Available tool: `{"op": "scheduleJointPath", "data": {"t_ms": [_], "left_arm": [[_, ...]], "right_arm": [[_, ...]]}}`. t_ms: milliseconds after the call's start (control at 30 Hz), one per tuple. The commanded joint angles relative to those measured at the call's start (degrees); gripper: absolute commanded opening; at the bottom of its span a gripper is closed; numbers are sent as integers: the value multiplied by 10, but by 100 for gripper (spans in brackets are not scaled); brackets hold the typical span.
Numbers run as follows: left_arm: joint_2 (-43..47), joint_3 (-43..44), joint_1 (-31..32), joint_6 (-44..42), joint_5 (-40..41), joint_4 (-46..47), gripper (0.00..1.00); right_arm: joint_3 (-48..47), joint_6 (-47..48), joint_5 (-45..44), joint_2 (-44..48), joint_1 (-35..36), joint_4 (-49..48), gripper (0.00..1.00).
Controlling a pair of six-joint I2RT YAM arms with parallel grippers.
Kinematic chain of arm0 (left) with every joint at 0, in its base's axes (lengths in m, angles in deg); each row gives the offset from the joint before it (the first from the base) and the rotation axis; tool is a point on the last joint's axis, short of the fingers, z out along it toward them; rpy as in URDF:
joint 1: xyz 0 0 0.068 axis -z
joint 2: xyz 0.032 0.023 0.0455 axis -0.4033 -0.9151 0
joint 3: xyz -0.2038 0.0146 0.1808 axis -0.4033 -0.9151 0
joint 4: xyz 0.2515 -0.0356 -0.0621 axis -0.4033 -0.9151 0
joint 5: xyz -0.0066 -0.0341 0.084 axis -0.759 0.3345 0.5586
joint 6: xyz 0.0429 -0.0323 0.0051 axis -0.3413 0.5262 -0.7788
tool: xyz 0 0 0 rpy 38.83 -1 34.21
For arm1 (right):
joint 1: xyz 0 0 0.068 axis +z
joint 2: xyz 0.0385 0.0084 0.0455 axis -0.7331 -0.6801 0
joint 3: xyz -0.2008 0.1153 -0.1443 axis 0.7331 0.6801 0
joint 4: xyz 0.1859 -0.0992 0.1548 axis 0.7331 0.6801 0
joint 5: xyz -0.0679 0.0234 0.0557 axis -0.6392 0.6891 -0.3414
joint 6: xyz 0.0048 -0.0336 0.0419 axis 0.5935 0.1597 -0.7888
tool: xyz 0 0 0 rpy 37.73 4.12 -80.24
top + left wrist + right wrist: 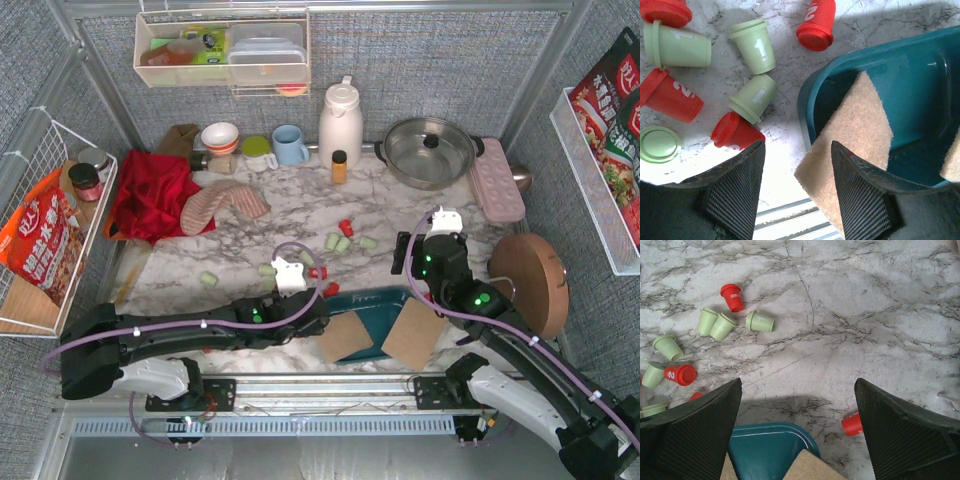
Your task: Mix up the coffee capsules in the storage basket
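The teal storage basket (385, 305) stands at the near table edge, with two tan square pads (345, 338) leaning in it. Its inside (920, 75) shows only the pads (860, 125). Red and mint coffee capsules (340, 240) lie scattered on the marble beyond and to its left; several lie on their sides (752, 97). My left gripper (318, 300) (797, 145) hangs open at the basket's left end, one finger over the pad's corner. My right gripper (428, 245) (797, 382) is wide open above the marble past the basket's far corner (770, 445). A red capsule (852, 424) lies by its right finger.
A red cloth (150, 195) and a striped mitt (225, 205) lie back left. Bowl, cups, a blue mug (290, 145), a white kettle (340, 120), an amber bottle (339, 165) and a pot (430, 150) line the back. A pink tray (497, 180) and a wooden disc (530, 280) stand right.
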Motion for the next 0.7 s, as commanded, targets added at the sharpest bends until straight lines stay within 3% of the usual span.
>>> {"op": "scheduleJointPath", "data": {"t_ms": [0, 200, 267, 467, 500, 667], "left_arm": [[4, -5, 5, 21, 1, 23, 64], [6, -20, 11, 34, 0, 62, 59], [3, -20, 13, 37, 0, 62, 53], [5, -10, 16, 20, 3, 66, 3], [7, -7, 16, 17, 4, 64, 0], [20, 12, 17, -7, 17, 51, 0]], "right_arm": [[1, 3, -5, 0, 1, -16, 99], [1, 3, -7, 2, 2, -14, 99], [1, 3, -7, 3, 2, -15, 99], [0, 4, -8, 4, 3, -14, 99], [0, 4, -7, 4, 3, -13, 99], [-1, 5, -9, 6, 3, -11, 99]]}}
